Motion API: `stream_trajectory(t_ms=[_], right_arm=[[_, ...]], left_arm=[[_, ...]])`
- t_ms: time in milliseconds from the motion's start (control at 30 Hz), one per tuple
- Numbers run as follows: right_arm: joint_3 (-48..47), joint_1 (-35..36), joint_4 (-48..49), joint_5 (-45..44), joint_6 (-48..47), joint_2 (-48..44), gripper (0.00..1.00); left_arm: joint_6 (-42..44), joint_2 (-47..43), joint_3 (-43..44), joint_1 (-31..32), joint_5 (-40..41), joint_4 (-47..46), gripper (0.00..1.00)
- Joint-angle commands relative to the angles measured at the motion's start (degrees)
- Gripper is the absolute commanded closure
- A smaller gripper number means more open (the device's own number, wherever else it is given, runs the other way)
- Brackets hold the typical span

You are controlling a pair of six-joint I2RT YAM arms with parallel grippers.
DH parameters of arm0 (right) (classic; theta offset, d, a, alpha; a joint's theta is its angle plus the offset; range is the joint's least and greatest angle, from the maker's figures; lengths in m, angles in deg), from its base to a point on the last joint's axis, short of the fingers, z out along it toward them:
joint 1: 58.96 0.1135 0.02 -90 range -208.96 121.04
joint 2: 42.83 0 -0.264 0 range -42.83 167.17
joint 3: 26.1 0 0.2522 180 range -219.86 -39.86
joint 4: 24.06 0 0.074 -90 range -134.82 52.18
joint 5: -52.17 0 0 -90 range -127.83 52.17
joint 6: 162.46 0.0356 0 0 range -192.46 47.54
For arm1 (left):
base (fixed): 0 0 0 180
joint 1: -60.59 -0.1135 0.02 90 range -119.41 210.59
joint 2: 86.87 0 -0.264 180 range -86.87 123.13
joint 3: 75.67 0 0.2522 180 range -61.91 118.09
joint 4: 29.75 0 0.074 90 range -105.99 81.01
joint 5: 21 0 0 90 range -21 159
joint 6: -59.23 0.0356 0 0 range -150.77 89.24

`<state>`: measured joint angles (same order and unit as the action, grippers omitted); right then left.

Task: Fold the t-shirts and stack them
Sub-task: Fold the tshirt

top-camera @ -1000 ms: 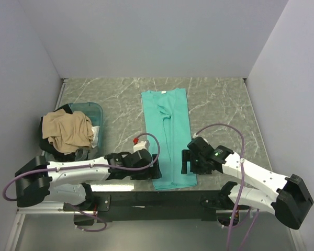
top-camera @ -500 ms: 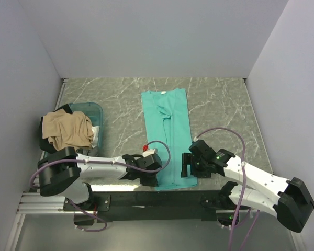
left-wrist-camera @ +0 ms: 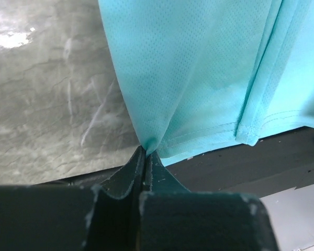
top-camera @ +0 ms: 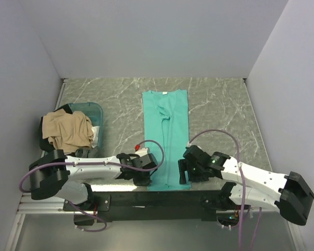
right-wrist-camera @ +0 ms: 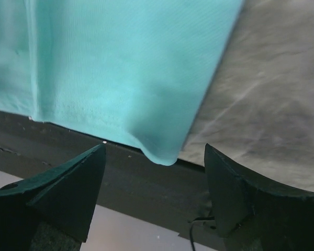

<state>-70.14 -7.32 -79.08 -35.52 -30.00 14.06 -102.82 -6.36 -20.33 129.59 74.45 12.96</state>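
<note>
Left claw (left-wrist-camera: 145, 152) clenched on teal t-shirt (left-wrist-camera: 199, 78) near-left hem corner; right claw (right-wrist-camera: 154, 151) released, near-right corner in its gap.

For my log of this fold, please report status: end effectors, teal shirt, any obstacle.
Left end effector shut on teal shirt, near corner. Right end effector open around the other near corner. Tub with tan shirt lies apart, left.

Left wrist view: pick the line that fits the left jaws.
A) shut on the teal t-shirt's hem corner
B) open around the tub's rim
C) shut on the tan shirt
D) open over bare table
A: the left jaws are pressed together, with the hem corner of the teal t-shirt pinched at their tips.
</note>
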Motion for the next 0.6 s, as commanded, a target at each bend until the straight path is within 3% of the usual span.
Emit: stream_trajectory(t_ms=[0,367,567], right_arm=[[-2.32,3.73,2.58,-0.63,3.85,3.13,0.18],[-2.15,7.16,3.46,-4.24,6.67,8.59,0.28],[-2.06,7.16,2.24,-5.03,6.76,10.09,0.42]], left_arm=[[-1.51,-2.37,-1.15,-0.17,0.96,0.67,0.99],[-0.55,-0.88,-1.77,-0.17,-0.53,-1.26,0.99],[-1.16,-1.85,-2.47,-0.17,-0.44,-1.09,0.99]])
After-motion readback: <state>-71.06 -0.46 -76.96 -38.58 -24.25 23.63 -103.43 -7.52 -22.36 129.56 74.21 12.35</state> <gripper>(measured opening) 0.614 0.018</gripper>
